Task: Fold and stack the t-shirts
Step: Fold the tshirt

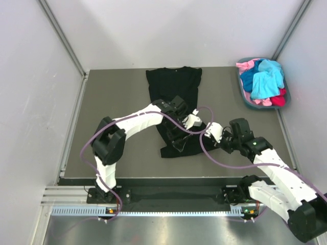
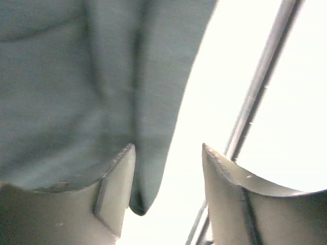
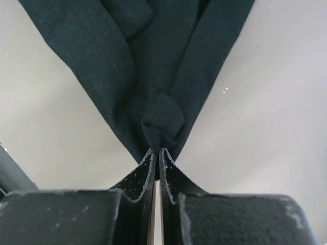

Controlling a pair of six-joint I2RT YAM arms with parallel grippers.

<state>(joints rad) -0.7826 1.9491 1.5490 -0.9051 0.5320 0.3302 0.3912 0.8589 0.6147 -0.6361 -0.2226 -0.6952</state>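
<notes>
My right gripper (image 3: 157, 150) pinched the black shirt (image 1: 173, 84), lying mid-table, at its 4 o'clock edge, probably to anchor it, while my left gripper (image 2: 168, 148) gaped over the 6 o'clock hem.

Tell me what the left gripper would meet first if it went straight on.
Probably the black t-shirt: its cloth hangs just ahead of one finger of the left gripper. It also reaches into part of the gap between the fingers; the rest looks free up to a metal rail, depth unclear.

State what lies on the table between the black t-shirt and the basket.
Nothing: bare grey tabletop separates the black t-shirt from the basket, seen in the top external view.
</notes>
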